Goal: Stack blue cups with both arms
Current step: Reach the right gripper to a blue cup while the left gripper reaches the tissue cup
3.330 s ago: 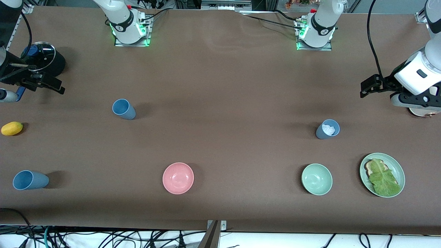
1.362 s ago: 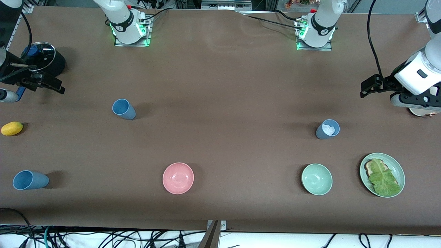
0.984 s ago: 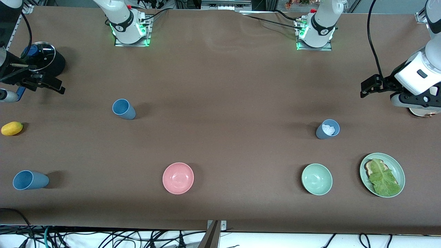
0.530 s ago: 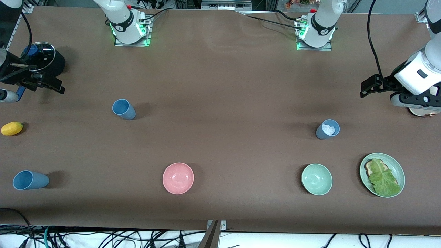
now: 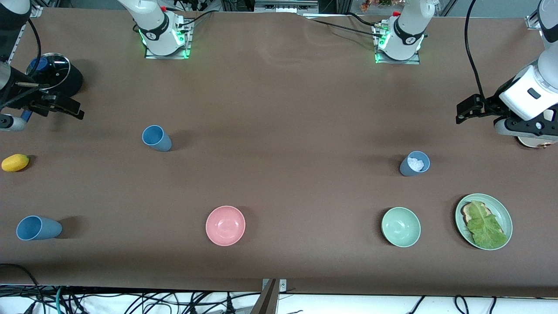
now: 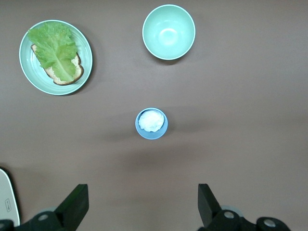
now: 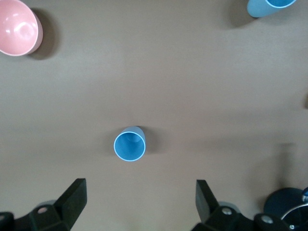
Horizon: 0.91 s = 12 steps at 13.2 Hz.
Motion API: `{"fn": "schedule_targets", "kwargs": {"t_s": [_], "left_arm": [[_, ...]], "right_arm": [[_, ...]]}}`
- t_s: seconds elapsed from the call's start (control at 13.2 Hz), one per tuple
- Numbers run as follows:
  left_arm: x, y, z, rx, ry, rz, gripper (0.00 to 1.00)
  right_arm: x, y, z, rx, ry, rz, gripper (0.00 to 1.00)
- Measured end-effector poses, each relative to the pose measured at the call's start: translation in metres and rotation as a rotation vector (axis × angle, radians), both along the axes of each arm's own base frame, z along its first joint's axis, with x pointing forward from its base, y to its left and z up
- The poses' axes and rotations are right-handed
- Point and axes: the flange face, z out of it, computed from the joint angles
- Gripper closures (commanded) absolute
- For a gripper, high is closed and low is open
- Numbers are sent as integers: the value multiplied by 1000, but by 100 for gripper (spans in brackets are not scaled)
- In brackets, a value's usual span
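Observation:
Three blue cups stand upright on the brown table. One blue cup (image 5: 156, 138) (image 7: 129, 144) is toward the right arm's end. A second blue cup (image 5: 38, 228) (image 7: 269, 6) stands nearer to the front camera at that end. A duller grey-blue cup (image 5: 414, 163) (image 6: 151, 123) with something white inside is toward the left arm's end. My right gripper (image 5: 72, 110) (image 7: 139, 197) is open and empty, in the air beside the black pot. My left gripper (image 5: 463, 112) (image 6: 142, 207) is open and empty, in the air at the left arm's end of the table.
A pink bowl (image 5: 225, 225) (image 7: 18, 27), a pale green bowl (image 5: 400, 226) (image 6: 168, 32) and a green plate (image 5: 505, 218) (image 6: 86, 62) with bread and lettuce stand near the front edge. A black lidded pot (image 5: 54, 74) and a lemon (image 5: 15, 162) are at the right arm's end.
My right gripper has shifted very slightly. The cups, the bowls and the left arm have not moved.

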Motion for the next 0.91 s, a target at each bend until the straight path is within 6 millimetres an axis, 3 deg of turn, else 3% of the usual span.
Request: {"fn": "schedule_targets", "kwargs": {"t_s": [0.3, 0.45, 0.76, 0.91], "left_arm": [[2, 0, -8, 0, 16, 0, 0], [3, 1, -10, 0, 18, 2, 0], [0, 2, -27, 0, 85, -14, 0], [6, 6, -56, -4, 126, -36, 0]], "right_arm": [[4, 1, -15, 4, 35, 27, 0], [6, 6, -33, 7, 95, 38, 0], [17, 9, -97, 14, 184, 44, 0], [16, 9, -135, 14, 174, 55, 0]]}}
